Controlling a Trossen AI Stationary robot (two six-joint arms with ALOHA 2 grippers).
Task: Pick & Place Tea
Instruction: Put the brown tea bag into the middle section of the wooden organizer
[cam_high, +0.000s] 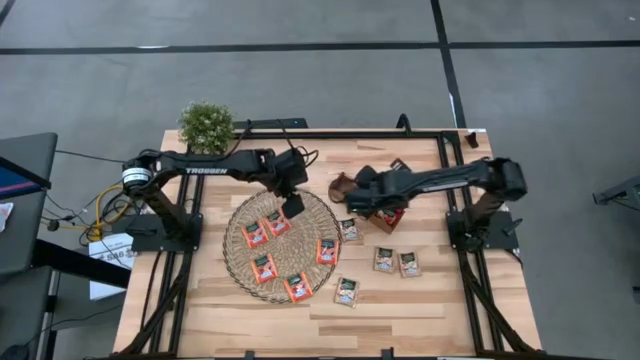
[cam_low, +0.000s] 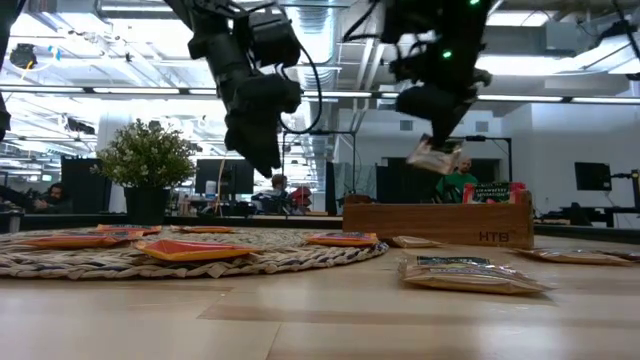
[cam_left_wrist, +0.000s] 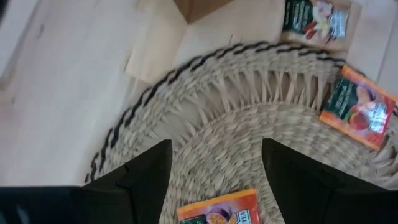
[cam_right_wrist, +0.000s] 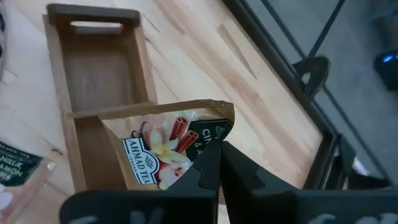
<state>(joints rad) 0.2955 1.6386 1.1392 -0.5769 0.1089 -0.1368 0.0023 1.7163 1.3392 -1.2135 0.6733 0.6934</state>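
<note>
Several red-orange tea sachets (cam_high: 263, 267) lie flat on the round wicker mat (cam_high: 240, 270). Green-and-pale sachets (cam_high: 384, 260) lie flat on the table to the mat's right. My left gripper (cam_high: 292, 205) hangs open above the mat's far part, with a red-orange sachet (cam_left_wrist: 217, 211) on the mat just below its fingers (cam_left_wrist: 140, 180). My right gripper (cam_high: 352, 198) is shut on one green-and-pale sachet (cam_right_wrist: 161, 146), in the air over the wooden compartment tray (cam_right_wrist: 99, 81). My right gripper pinches the green-and-pale sachet by one edge near a corner (cam_right_wrist: 205, 140) between its two shut fingers. The fingers slant down at it. The sachet (cam_low: 437, 155) sits tilted under the fingertips, lifted clear above the tray.
The wooden tray (cam_low: 440, 222) stands on the table at the far side, right of the mat, with red packets in one compartment. A potted plant (cam_high: 206, 125) stands at the table's far left corner. Black frame rails run along the table's edges.
</note>
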